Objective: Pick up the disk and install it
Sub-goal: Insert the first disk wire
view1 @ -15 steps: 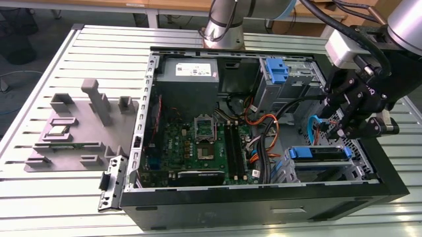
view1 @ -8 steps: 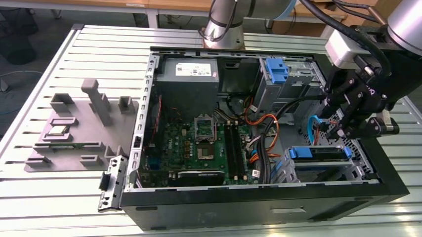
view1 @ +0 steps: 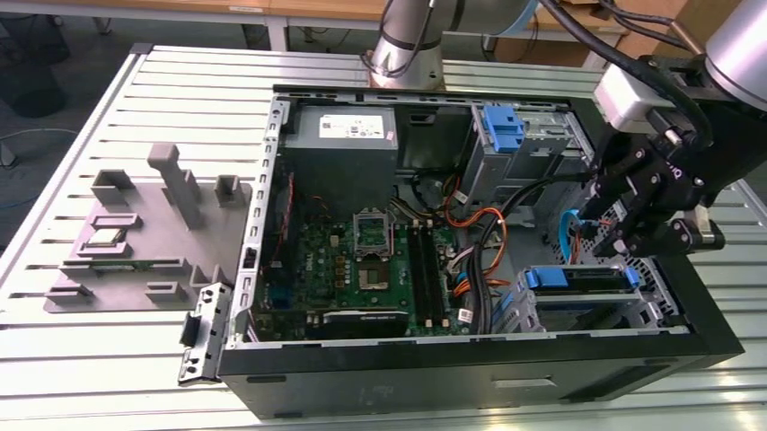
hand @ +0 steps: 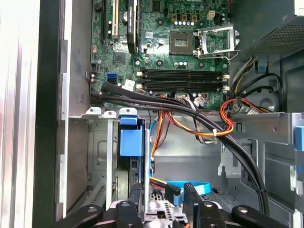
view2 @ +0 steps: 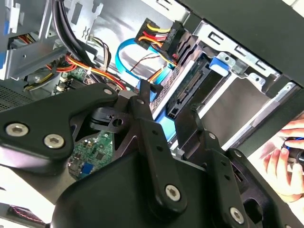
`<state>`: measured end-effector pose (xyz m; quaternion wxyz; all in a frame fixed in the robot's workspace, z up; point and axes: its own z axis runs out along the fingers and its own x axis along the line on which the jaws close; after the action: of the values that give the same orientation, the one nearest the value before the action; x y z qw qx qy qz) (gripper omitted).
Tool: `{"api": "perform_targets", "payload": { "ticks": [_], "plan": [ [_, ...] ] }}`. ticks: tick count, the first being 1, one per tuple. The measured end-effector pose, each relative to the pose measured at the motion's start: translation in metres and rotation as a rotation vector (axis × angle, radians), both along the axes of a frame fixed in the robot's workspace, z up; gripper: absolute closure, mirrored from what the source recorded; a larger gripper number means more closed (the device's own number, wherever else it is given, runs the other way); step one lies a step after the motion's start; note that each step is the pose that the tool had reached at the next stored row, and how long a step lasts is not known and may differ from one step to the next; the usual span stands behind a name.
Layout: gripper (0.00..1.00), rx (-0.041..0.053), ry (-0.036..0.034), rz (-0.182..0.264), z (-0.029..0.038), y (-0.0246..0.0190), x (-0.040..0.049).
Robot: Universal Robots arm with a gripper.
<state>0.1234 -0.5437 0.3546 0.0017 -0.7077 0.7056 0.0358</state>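
Note:
The disk (view1: 577, 279), silver with blue rails, sits edge-up in the metal drive cage (view1: 653, 310) at the front corner of the open computer case (view1: 480, 359), on the exterior view's right. My gripper (view1: 633, 241) hangs just above that cage. In the second wrist view the gripper (view2: 167, 98) is open, its black fingers (view2: 142, 114) apart, with the disk's connector end (view2: 190, 88) in the cage beyond them. In the first wrist view the gripper (hand: 162, 187) has nothing between its fingers, and the disk's blue tab (hand: 130, 142) lies beside one finger.
Black and orange cables (hand: 199, 118) cross the case beside the cage. A motherboard (view1: 359, 260), a grey power supply (view1: 341, 144) and a bare blue bracket (view1: 504, 126) fill the case. A grey fixture (view1: 144, 233) lies on the table. A person's hand (view2: 285, 156) is outside the case.

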Motion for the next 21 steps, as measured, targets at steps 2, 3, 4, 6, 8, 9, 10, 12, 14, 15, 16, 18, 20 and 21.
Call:
{"api": "perform_targets", "payload": {
  "ticks": [2,3,4,6,8,9,10,12,14,15,16,18,20,21],
  "plan": [
    [0.52,-0.0001,0.0101,0.0,-0.0019,0.0,0.0002],
    [0.52,-0.0003,0.0112,0.0,-0.0018,0.0,0.0001],
    [0.52,-0.0003,0.0113,0.0,-0.0018,0.0,0.0001],
    [0.52,-0.0004,0.0115,0.0,-0.0018,0.0,0.0001],
    [0.52,-0.0002,0.0116,0.0,-0.0019,0.0,0.0002],
    [0.52,-0.0001,0.0117,0.0,-0.002,0.0,0.0007],
    [0.52,0.0,0.0117,0.0,-0.002,0.0,0.0015],
    [0.52,0.0,0.0117,0.0,-0.002,0.0001,0.0023],
    [0.52,-0.0002,0.0117,0.0,-0.002,0.0,0.0036],
    [0.52,-0.0002,0.0117,0.0,-0.0019,0.0,0.0042],
    [0.52,-0.0002,0.0116,0.0,-0.0019,0.0,0.0042],
    [0.52,-0.0001,0.0117,0.0,-0.0019,0.0,0.0042],
    [0.52,-0.0002,0.0116,0.0,-0.0019,0.0,0.0043],
    [0.52,-0.0002,0.0116,0.0,-0.0019,0.0,0.0043]
  ]
}}
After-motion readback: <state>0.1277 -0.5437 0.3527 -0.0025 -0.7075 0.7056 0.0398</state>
